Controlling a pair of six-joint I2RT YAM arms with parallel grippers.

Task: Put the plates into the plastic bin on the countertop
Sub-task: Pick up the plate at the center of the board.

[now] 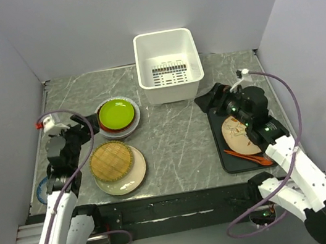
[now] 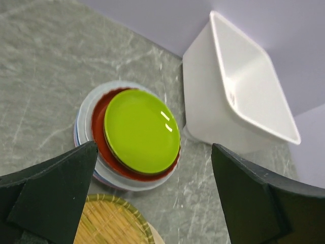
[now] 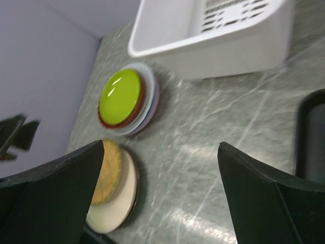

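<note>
1. Left side. The left fingers (image 2: 51,198) stand wide apart and hold nothing. They hover just at 9 o'clock of the plate stack, whose top piece is the lime green plate (image 1: 116,113), resting on a red-brown plate (image 2: 99,114) and paler ones below. A pale blue rim (image 1: 42,191) shows at the tabletop's 8 o'clock edge, mostly hidden under the left arm.

2. Centre. The woven tan plate (image 1: 112,159) lies on a cream plate (image 1: 126,181), at 6 o'clock of the stack. The plastic bin (image 1: 161,33) stands at 12 o'clock on the tabletop (image 1: 178,138), just beside the stack. No plate is in it.

3. Right side. The right fingers (image 3: 269,198) are also apart and empty, above the black tray (image 1: 226,164) at 4 o'clock. The tray carries a patterned plate (image 1: 237,134) and an orange utensil (image 1: 250,156).

4. Hazards, as judged:
- The stacked rims sit close together. Fingers closing too low would likely pinch two plates, and the lower one could drop.
- The green plate looks glossy. A shallow rim grip may slip when the plate is tilted.
- The bin looks light, with a thick rim. A plate carried too low could strike the rim and shove the bin.
- With both arms heading for the bin at once, they could collide.
</note>
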